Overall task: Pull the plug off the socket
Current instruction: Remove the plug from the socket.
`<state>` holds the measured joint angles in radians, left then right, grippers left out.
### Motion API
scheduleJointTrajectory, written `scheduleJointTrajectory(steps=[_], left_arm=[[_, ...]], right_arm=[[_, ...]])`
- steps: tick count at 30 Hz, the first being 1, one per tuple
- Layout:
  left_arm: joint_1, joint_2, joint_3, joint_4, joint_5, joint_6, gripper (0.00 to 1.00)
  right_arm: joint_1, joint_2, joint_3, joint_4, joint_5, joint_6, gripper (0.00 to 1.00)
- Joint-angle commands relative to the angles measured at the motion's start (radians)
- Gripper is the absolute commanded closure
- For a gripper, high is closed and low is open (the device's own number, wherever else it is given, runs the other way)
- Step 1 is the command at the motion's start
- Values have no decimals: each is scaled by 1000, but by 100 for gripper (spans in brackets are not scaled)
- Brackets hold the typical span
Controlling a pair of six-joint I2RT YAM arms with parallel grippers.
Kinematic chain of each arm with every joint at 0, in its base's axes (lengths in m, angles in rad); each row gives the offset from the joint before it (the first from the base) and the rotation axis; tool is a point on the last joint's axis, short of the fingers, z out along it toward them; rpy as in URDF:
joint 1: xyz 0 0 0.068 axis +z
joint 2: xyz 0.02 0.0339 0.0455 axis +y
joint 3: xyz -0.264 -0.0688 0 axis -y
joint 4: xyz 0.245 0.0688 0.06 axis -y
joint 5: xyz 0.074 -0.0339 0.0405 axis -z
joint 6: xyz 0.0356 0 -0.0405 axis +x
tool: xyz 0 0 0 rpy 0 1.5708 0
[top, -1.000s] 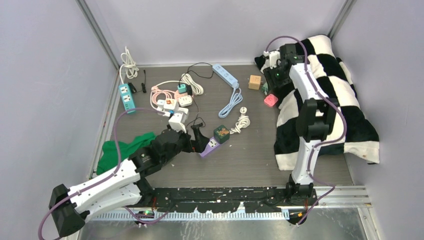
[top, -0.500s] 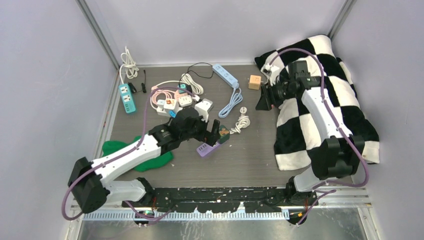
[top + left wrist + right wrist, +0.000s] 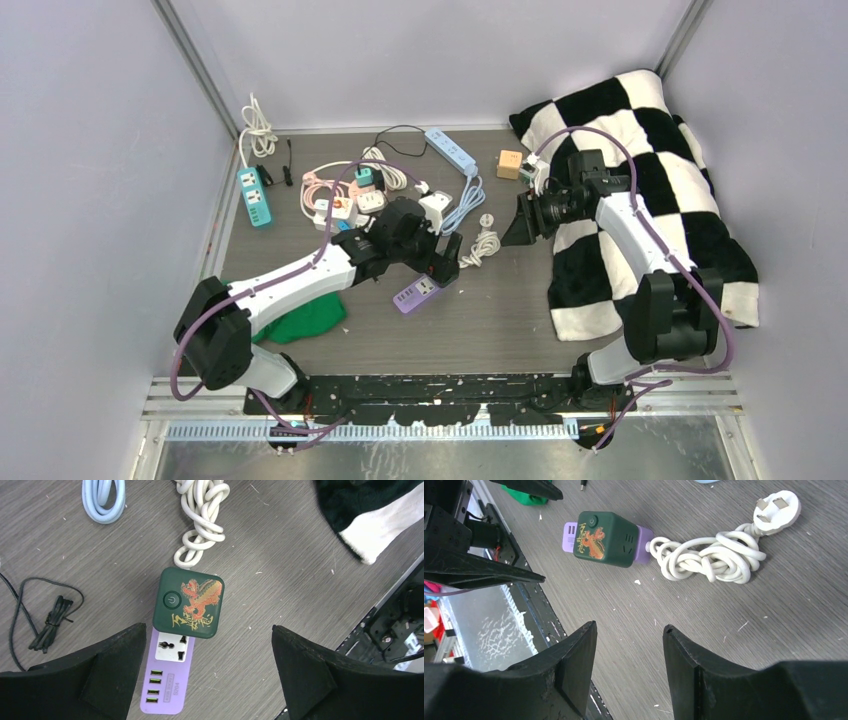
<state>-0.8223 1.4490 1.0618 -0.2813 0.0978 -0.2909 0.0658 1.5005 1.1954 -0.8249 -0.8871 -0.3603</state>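
Top view, left gripper [image 3: 443, 258]: it is reached out over the middle of the table [image 3: 520, 320] and hung right above the far end of the purple socket [image 3: 416, 293]. From up here the spread of its jaws cannot be told.
Top view, green plug: it is hidden under the left gripper and cannot be made out.
Top view, right gripper [image 3: 520, 226]: it is held well above the table beside the checkered blanket [image 3: 650, 190] and pointed toward the white cord [image 3: 484, 243], apart from it.
Top view, surroundings: a green cloth [image 3: 305, 320] is seen under the left arm, and a teal power strip [image 3: 253, 195] is laid at the far left.
Left wrist, green plug [image 3: 188, 602]: there it is, caught dead centre. It is seated on the far end of the purple socket [image 3: 168, 677], dragon print and power button turned up.
Left wrist, left gripper [image 3: 208, 630]: the jaws are spread wide and nothing is pinched. One finger [image 3: 100, 672] is placed left of the socket, the other well off to the right.
Left wrist, white cord [image 3: 202, 515]: it is coiled just beyond the plug, its near end run up to the plug's far edge.
Right wrist, green plug [image 3: 605, 539]: it is seated on the purple socket [image 3: 644, 537], with purple shown at both ends.
Right wrist, right gripper [image 3: 629, 630]: the jaws are parted and nothing is held. The fingers [image 3: 569, 670] are kept over bare table, well short of the plug.
Right wrist, white cord [image 3: 704, 555]: it is bundled against the socket's end, a three-pin head [image 3: 776, 509] laid at its far end.
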Motion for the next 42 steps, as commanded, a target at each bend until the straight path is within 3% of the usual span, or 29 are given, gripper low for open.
scheduleJointTrajectory(steps=[1, 10, 21, 28, 34, 42], left_arm=[[8, -12, 43, 49, -17, -93, 2], [12, -35, 34, 95, -134, -258, 0], [46, -98, -41, 146, -142, -283, 0], [49, -103, -52, 119, -25, -137, 0], [44, -52, 20, 32, -10, -53, 1], [-52, 67, 124, -65, -181, 33, 1]], right_arm=[[-1, 32, 43, 20, -64, 14, 44], [-2, 40, 47, 18, -57, 15, 44], [-2, 50, 51, 11, -49, 9, 44], [-4, 32, 41, 4, -25, -8, 44], [-9, 38, 40, 4, -24, -10, 44], [-10, 53, 47, -2, -26, -12, 44]])
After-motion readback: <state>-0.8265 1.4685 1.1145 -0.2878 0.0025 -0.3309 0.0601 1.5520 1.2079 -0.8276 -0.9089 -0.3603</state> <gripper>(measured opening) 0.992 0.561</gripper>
